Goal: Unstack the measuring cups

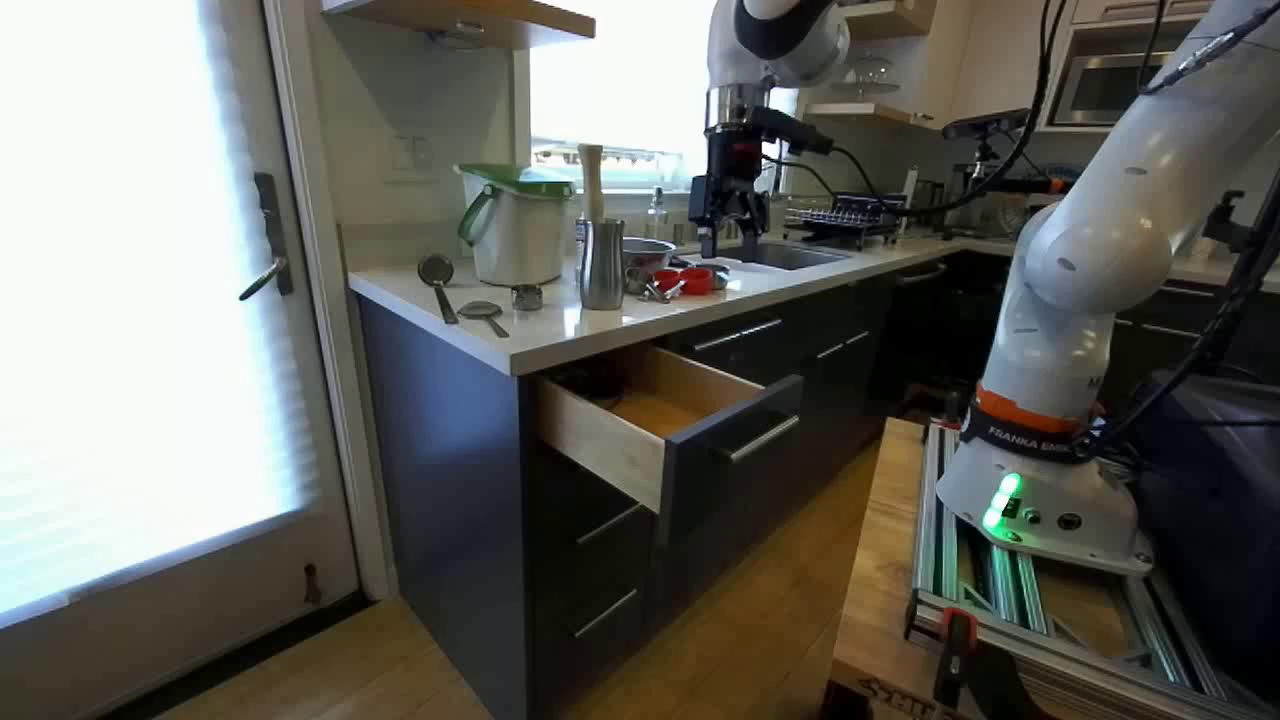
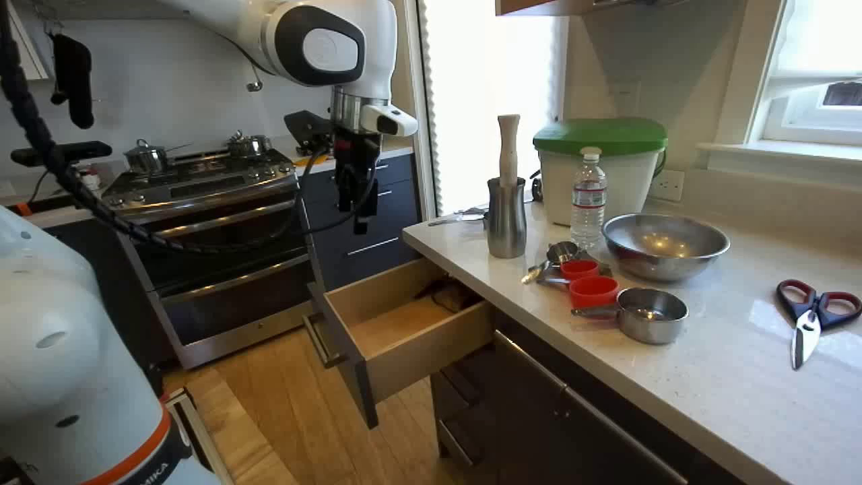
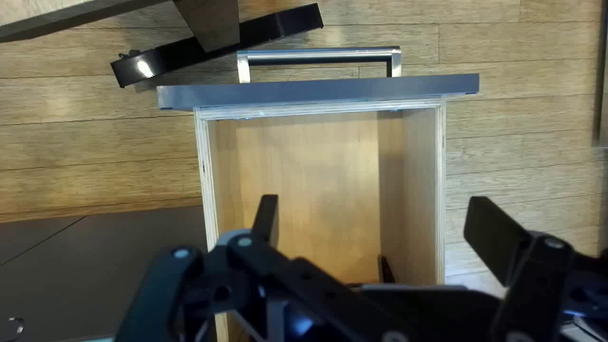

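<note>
Small silvery measuring cups stand on the white counter. In an exterior view a handled steel measuring cup (image 2: pixel 652 315) sits near the counter's front edge, and a smaller silvery cup (image 2: pixel 564 252) lies behind two red cups (image 2: pixel 592 291). A low silvery cup (image 1: pixel 526 297) stands near the counter's corner; I cannot tell whether others are nested in it. My gripper (image 1: pixel 730 240) is open and empty, held in the air; it also shows in an exterior view (image 2: pixel 353 214). In the wrist view my open fingers (image 3: pixel 374 204) are above the open drawer, and no cups show there.
The drawer (image 3: pixel 308 166) is pulled out below the counter, with dark items at its back. A steel cylinder (image 2: pixel 507 229) holding a wooden pestle, a bottle (image 2: pixel 588 202), a steel bowl (image 2: pixel 663 252), scissors (image 2: pixel 811 313) and a green-lidded bin (image 2: pixel 599 175) stand on the counter.
</note>
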### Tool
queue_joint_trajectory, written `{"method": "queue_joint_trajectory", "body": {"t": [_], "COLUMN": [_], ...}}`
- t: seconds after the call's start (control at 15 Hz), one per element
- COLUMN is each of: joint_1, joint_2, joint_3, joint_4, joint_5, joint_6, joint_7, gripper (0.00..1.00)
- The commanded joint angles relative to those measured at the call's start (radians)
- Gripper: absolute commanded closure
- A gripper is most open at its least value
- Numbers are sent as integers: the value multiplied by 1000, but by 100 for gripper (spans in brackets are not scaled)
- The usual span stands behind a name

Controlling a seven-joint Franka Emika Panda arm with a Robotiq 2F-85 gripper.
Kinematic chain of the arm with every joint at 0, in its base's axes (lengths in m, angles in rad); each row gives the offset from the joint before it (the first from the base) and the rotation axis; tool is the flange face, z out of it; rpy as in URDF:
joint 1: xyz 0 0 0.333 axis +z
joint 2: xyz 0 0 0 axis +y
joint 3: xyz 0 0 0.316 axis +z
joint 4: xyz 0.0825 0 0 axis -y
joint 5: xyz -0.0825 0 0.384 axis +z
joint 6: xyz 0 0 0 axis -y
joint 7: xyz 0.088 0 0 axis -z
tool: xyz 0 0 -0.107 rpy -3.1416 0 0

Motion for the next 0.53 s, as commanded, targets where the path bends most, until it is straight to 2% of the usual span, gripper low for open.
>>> {"method": "queue_joint_trajectory", "body": {"t": [0.0, 0.47], "joint_1": [-4, 2], "joint_2": [0, 14], "joint_3": [3, 12], "joint_4": [1, 25], "joint_5": [1, 2], "joint_6": [-2, 4], "joint_7": [-1, 7], "gripper": [0, 0]}}
